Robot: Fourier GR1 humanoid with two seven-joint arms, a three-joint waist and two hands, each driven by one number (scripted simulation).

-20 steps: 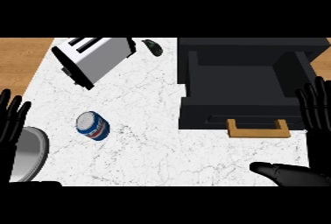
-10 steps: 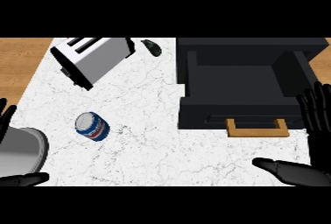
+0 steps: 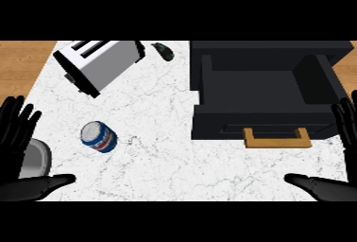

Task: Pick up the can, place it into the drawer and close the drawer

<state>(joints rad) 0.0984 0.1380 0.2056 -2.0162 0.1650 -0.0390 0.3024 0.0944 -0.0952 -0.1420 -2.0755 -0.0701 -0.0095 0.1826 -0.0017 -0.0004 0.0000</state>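
Observation:
A blue and white can [image 3: 98, 136] stands upright on the white marble counter [image 3: 153, 118], left of centre. The black drawer [image 3: 265, 90] stands pulled out at the upper right, its inside bare, with a wooden handle [image 3: 276, 139] on its front. My left hand [image 3: 17, 137] shows at the left edge, open with fingers up, a short way left of the can and not touching it. At the right edge my right hand [image 3: 346, 123] is open too, fingers up, just right of the drawer front; its thumb [image 3: 314, 183] points left along the bottom.
A silver toaster [image 3: 97, 61] sits tilted at the upper left. A small dark object [image 3: 163, 51] lies beside it near the drawer's back corner. A grey pot shows at the lower left. Wooden floor [image 3: 21, 61] borders the counter on the left.
My left hand has lifted higher along the left edge and now partly hides the grey pot. The right hand has shifted slightly outward. Can and drawer have not moved.

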